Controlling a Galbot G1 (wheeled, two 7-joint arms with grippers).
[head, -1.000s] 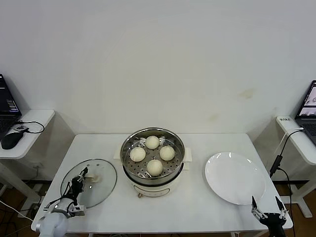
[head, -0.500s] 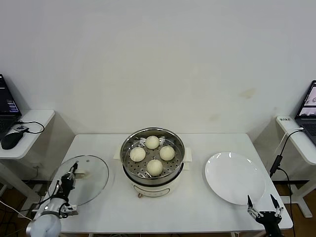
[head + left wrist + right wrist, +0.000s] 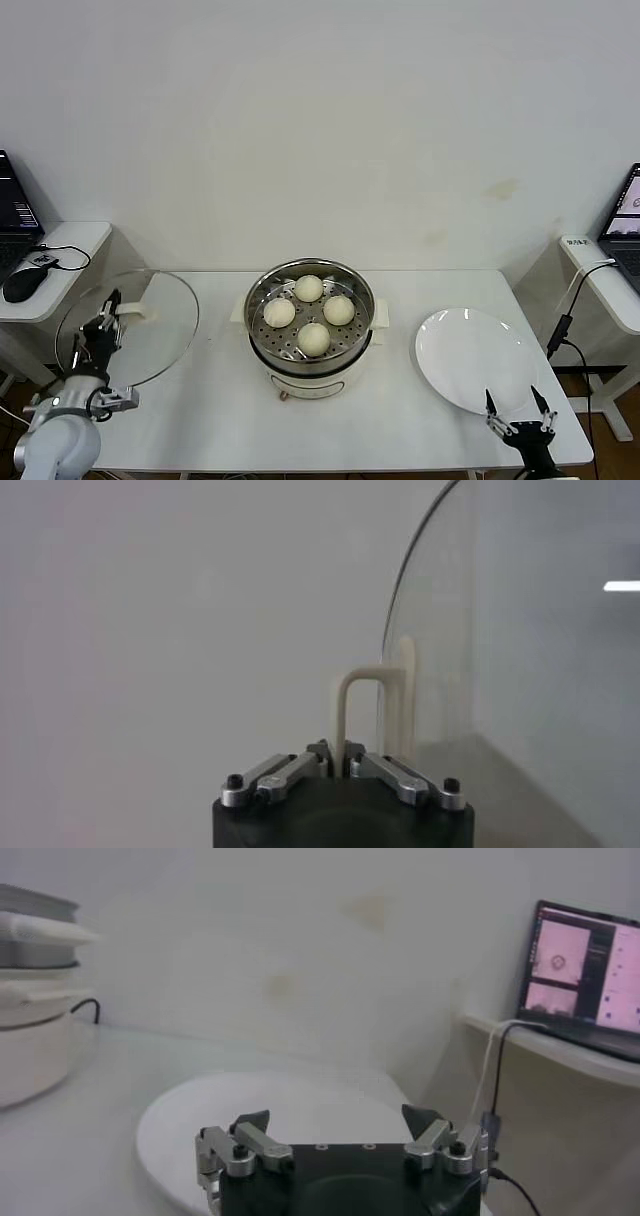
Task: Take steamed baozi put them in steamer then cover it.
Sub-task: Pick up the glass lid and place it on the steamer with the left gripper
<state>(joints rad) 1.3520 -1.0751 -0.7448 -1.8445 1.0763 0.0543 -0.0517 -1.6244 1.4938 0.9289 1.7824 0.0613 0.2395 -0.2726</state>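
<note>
Baozi [image 3: 314,339], four of them, sit in the steamer [image 3: 310,325] at the middle of the worktop [image 3: 400,420], three around the basket's sides and one toward its near edge. The steamer is uncovered. The cover [image 3: 128,326] is off the worktop now: a second ago it lay flat near the front left corner, half a second ago it was being lifted, and now it hangs in the air over the left edge of the worktop, held roughly level with its handle side up. The left pincer [image 3: 104,325] is pressed together on the cover's cream handle [image 3: 372,705]; the left wrist view shows its fingertips [image 3: 385,770] pinching the bar's foot, the glass disc just beside them. The left arm has risen and drawn back to the left with it. The right pincer [image 3: 518,412] is spread wide and holds nothing, low at the front right corner, just at the near rim of the white plate [image 3: 475,358]; it has shifted slightly leftward since earlier, and it seems to hover rather than touch the plate, though the views leave that unsure.
</note>
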